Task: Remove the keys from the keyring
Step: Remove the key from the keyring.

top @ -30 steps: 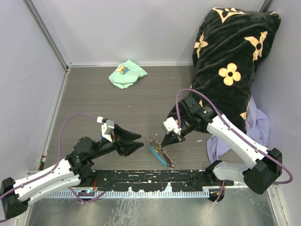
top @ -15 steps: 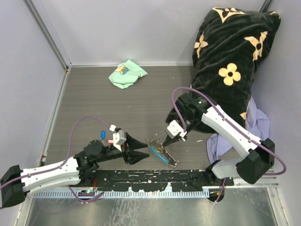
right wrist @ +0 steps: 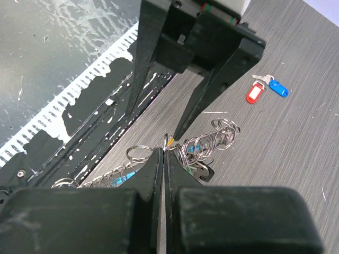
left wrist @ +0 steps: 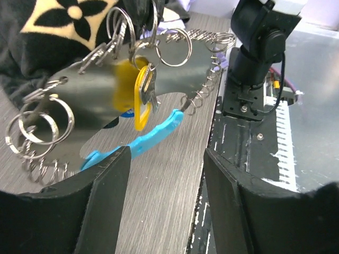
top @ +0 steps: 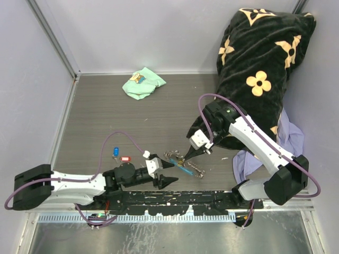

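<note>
Pinching the keyring [top: 171, 155], the right claw [top: 183, 157] is clamped tight; the left claw [top: 174, 172] gapes empty.

A red-tagged key [top: 125, 159] and blue-tagged key [top: 115, 152] lie loose, well apart from the keyring [top: 180, 168], which carries a yellow-tagged key [left wrist: 142, 100].

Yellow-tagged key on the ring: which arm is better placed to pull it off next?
Probably the left. The left gripper is open with the yellow-tagged key hanging just ahead, while the right gripper is shut on the keyring, holding it up.
</note>
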You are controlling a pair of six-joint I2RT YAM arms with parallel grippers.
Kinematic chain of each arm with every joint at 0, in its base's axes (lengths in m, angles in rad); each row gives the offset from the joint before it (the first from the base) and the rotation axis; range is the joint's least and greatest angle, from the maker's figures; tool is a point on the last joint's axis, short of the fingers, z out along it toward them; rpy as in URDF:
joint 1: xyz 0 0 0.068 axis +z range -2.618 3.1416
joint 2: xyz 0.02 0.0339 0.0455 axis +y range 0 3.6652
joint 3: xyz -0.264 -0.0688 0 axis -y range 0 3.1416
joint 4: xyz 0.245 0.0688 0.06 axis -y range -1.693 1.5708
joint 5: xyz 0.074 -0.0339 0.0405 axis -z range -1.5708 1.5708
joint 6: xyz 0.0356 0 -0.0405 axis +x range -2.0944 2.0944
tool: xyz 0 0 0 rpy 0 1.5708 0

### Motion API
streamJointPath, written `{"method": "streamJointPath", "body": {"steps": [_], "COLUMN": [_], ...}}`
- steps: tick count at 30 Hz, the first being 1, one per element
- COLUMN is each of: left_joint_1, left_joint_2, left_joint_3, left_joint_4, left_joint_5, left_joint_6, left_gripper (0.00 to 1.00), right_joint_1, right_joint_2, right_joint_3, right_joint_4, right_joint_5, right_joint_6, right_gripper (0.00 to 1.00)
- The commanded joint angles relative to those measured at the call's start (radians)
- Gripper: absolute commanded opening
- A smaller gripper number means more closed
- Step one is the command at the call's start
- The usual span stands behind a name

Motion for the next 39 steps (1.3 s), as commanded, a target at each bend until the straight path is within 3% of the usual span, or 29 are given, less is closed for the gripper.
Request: {"method": "streamJointPath", "body": {"steps": [1,9,23,28,32,39], "left_joint_1": [-0.042,-0.059,-0.068,-0.071,-0.07,-0.07], "left_joint_2": [0.087,0.158,0.233,0.254,0.25,0.208], "left_joint_3": [0.059,0.101,0.186,0.227,0.235,0.202], "left_joint_4": [0.193,0.234,0.176,0.121,0.102,0.092], "left_joint_5": [-0.136,-0.222,-0.218,-0.231,-0.224,-0.234], "left_joint_6": [0.063,0.043,0.009,-0.015,-0.032,-0.076], "left_gripper": [0.59,0.59,0.53,0.4,0.21,0.06], "right_joint_1": [-0.01,-0.02,-0.05,-0.053,-0.058,-0.066], "right_joint_2": [-0.027,-0.042,-0.08,-0.088,-0.1,-0.117], "right_joint_3": [-0.002,-0.043,-0.081,-0.094,-0.102,-0.112], "right_joint_4": [-0.017,-0.017,-0.011,-0.007,-0.002,0.002], "right_joint_5": [-0.083,-0.084,-0.094,-0.096,-0.094,-0.094], "right_joint_6": [-0.046,-0.076,-0.098,-0.097,-0.097,-0.095], "right_gripper": [0.01,0.01,0.01,0.01,0.01,0.01]}}
